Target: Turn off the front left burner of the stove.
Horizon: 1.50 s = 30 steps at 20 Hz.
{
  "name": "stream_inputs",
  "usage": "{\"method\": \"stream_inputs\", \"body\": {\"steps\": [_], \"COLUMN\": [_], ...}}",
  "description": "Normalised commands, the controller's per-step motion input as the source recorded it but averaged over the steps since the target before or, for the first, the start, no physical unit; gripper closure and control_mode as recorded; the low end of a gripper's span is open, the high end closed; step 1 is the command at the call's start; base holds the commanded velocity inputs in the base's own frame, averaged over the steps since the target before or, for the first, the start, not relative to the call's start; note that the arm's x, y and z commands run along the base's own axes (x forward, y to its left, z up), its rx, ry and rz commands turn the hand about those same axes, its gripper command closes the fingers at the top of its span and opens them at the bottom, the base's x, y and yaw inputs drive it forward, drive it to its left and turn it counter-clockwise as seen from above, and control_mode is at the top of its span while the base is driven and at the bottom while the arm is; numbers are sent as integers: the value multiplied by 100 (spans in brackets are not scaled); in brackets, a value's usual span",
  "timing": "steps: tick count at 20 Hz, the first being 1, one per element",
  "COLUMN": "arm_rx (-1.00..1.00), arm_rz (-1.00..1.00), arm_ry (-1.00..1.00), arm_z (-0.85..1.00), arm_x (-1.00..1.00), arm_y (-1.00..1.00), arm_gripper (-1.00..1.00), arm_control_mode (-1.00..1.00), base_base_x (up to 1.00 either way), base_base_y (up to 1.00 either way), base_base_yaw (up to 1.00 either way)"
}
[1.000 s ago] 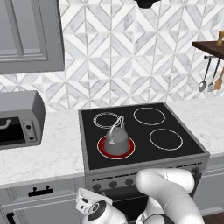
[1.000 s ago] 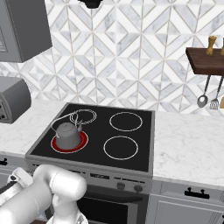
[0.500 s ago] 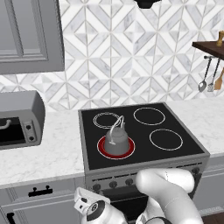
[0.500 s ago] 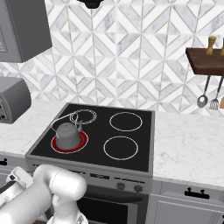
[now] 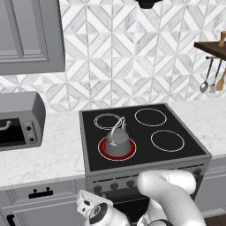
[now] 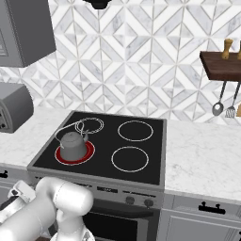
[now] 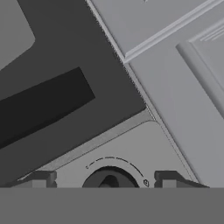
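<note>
Fingertips of the gripper (image 7: 105,178) stand well apart in the hand view, one on each side of a dark round knob (image 7: 107,180) with dial marks arcing above it; the jaws are open and hold nothing. The knob sits on the grey steel control panel (image 7: 131,144) of the stove (image 5: 132,174), with the dark oven front on one side and a pale cabinet door (image 7: 183,65) on the other.

Up on the black glass top, the front left burner (image 5: 117,150) glows red under a grey kettle (image 5: 117,141), so the heat looks on and the task undone. Behind it lies a smaller double white ring (image 5: 108,120); two plain rings sit to the right.

Risk, as I judge it: the panel carries a row of similar knobs (image 5: 114,185), and the close view does not show which burner this one governs. Closing off-centre could let the pads slip round the knob without turning it, or push the hand into the panel.
</note>
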Motion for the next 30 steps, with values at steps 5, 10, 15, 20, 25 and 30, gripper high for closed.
{"method": "stream_inputs", "body": {"steps": [5,10,15,20,25,30], "arm_rx": [0,0,0,0,0,0], "arm_rz": [0,0,0,0,0,0], "arm_ry": [-5,-1,0,0,0,0], "arm_z": [10,5,8,8,0,0], "arm_x": [6,0,0,0,0,1], "arm_y": [3,0,0,0,0,0], "arm_gripper": [-100,-100,-100,-100,-100,100], "arm_control_mode": [-100,-100,-100,-100,-100,-100], "base_base_x": [0,0,0,0,0,0], "base_base_y": [0,0,0,0,0,0], "base_base_yaw": [0,0,0,0,0,0]}}
